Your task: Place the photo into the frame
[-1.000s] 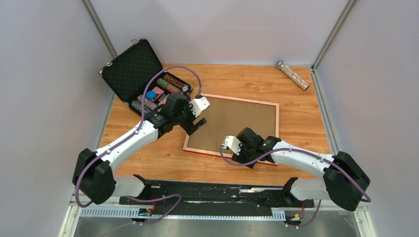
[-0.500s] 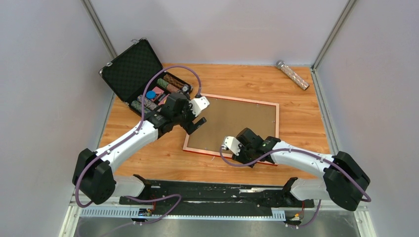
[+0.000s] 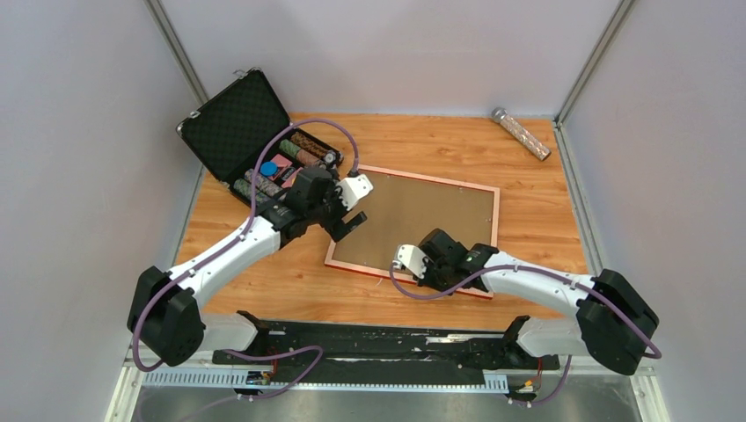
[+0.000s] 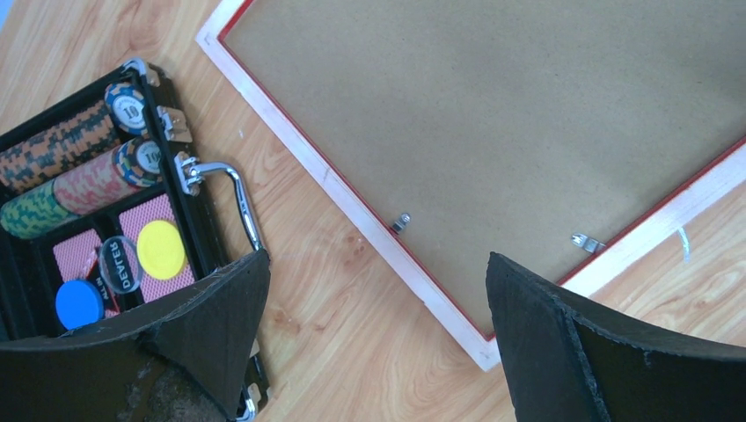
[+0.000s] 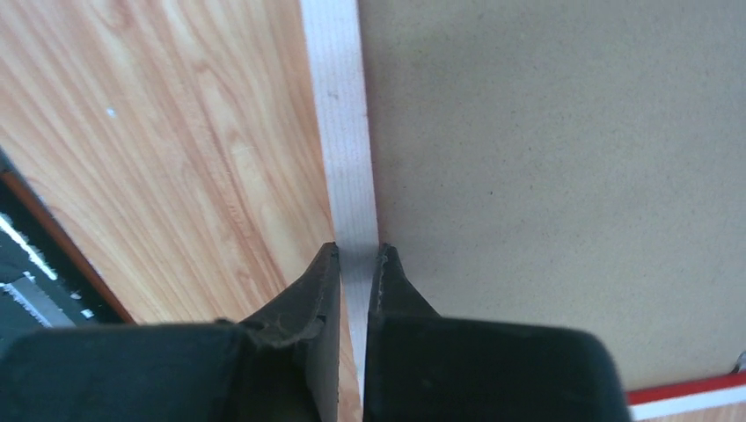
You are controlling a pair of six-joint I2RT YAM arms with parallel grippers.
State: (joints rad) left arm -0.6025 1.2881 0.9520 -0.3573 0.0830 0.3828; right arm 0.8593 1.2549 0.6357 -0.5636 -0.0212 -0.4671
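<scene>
My left pincer gaped wide above the left edge of the frame | my right pincer pinched the frame's near rail | brown backing board lay inside the frame

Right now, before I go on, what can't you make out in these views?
The photo: in no view; the backing board fills the frame, so what lies beneath is hidden.
Right fingers: right wrist view, tips almost together over the frame's edge; contact unclear.
Part of the frame's right rail: top view, behind the right arm.
</scene>
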